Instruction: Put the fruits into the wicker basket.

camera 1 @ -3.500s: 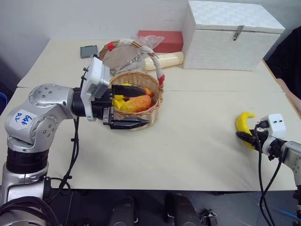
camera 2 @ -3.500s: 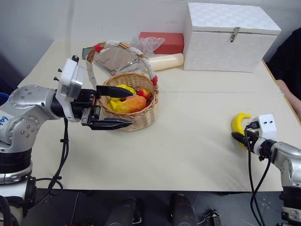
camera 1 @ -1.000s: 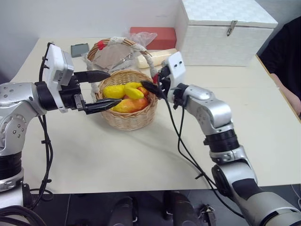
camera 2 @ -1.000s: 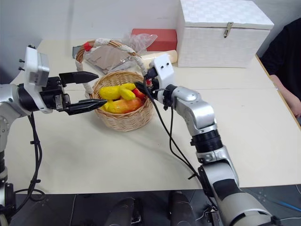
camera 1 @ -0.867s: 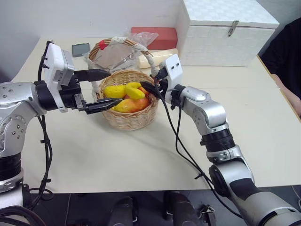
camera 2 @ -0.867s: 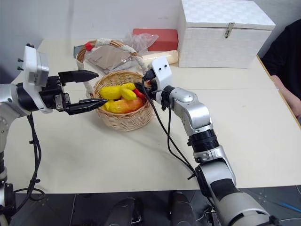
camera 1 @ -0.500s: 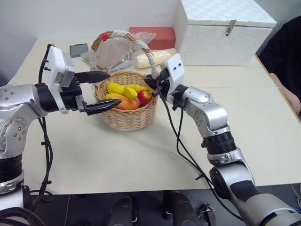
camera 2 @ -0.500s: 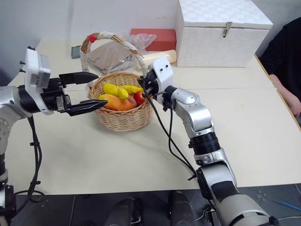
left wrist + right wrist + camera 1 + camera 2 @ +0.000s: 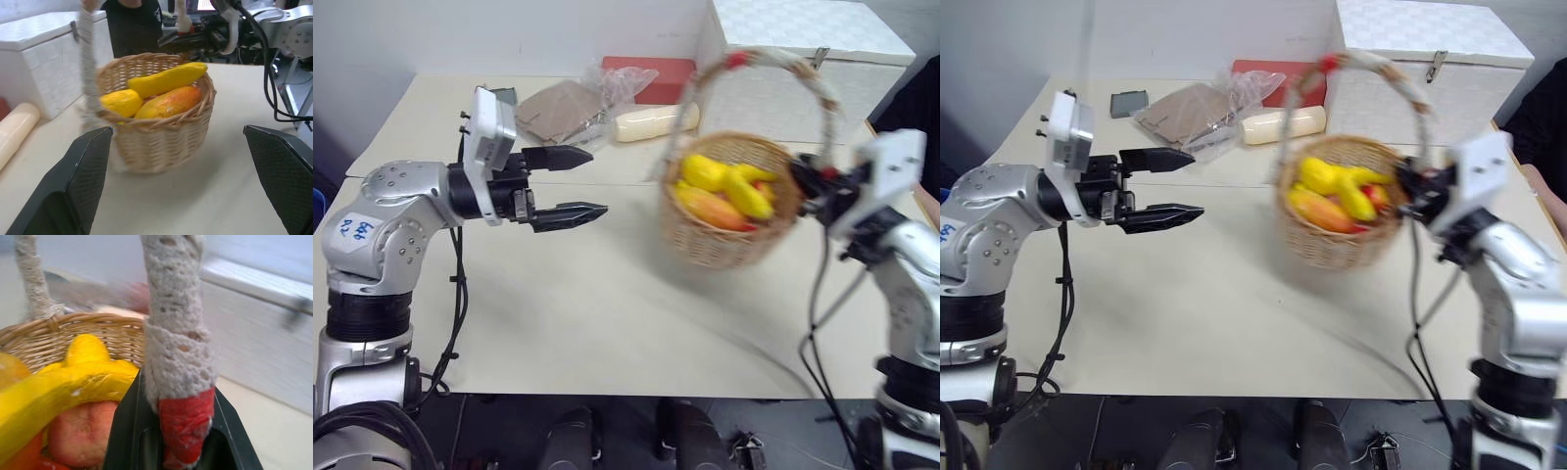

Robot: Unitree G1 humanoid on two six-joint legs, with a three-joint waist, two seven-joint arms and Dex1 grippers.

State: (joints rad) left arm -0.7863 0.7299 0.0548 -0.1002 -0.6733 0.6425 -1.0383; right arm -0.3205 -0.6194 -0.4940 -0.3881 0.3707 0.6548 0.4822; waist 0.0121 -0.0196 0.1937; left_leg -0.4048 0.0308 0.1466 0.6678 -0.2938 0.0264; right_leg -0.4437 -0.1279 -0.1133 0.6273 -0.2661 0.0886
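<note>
The wicker basket [image 9: 729, 238] hangs above the table, right of its middle, blurred by motion. In it lie fruits: a yellow banana [image 9: 745, 194], an orange-red mango [image 9: 707, 208], a yellow lemon [image 9: 699, 170] and a pink-red one [image 9: 80, 438]. My right gripper [image 9: 815, 182] is shut on the red-wrapped foot of the white handle [image 9: 182, 428] at the basket's right rim. Left of the table's middle, my left gripper [image 9: 598, 180] is open and level, pointing at the basket from well apart. Its black fingers [image 9: 73, 188] frame the basket in the left wrist view.
A large white box [image 9: 803, 59] stands at the back right, just behind the basket. A red box [image 9: 651, 73], a cream roll [image 9: 651, 122], a plastic bag with brown card [image 9: 573, 103] and a small dark device [image 9: 1126, 101] lie at the back. A person in black [image 9: 915, 88] is at the right edge.
My right gripper has shut on the foot of the basket's handle and swung the basket far to the right, away from my left gripper. The left gripper edged slightly right and stays open.
</note>
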